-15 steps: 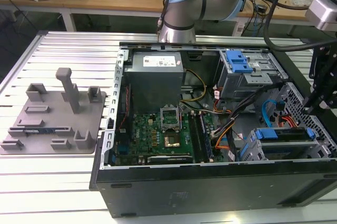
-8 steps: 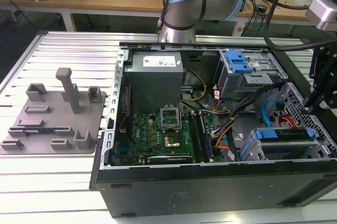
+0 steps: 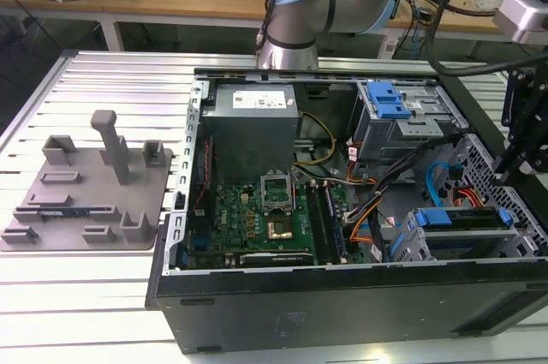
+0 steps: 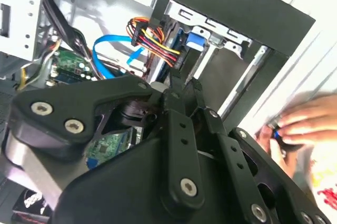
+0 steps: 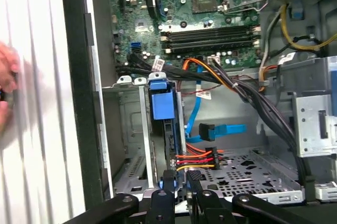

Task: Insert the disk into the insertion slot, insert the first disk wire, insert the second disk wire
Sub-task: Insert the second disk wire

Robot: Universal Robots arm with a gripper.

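The disk (image 5: 160, 109), in its blue frame, stands on edge inside the insertion slot (image 5: 131, 150), a grey perforated cage at the case's corner; the exterior view shows the disk (image 3: 462, 218) at the lower right. My gripper (image 5: 180, 177) hangs just over the disk's end, fingers close together. Its tips (image 4: 179, 84) are clear of the red, yellow and orange power wire (image 5: 197, 161) beside the disk. The blue flat wire (image 5: 221, 128) lies loose beside the cage, its plug free. In the exterior view my gripper (image 3: 507, 171) is at the right edge.
Another grey cage with a blue latch tab (image 3: 387, 105) sits further back. Black cable bundles (image 5: 247, 92) cross between the motherboard (image 3: 265, 218) and the cages. A person's hand (image 4: 297, 124) is outside the case wall. A grey fixture plate (image 3: 86, 197) lies on the exterior view's left.
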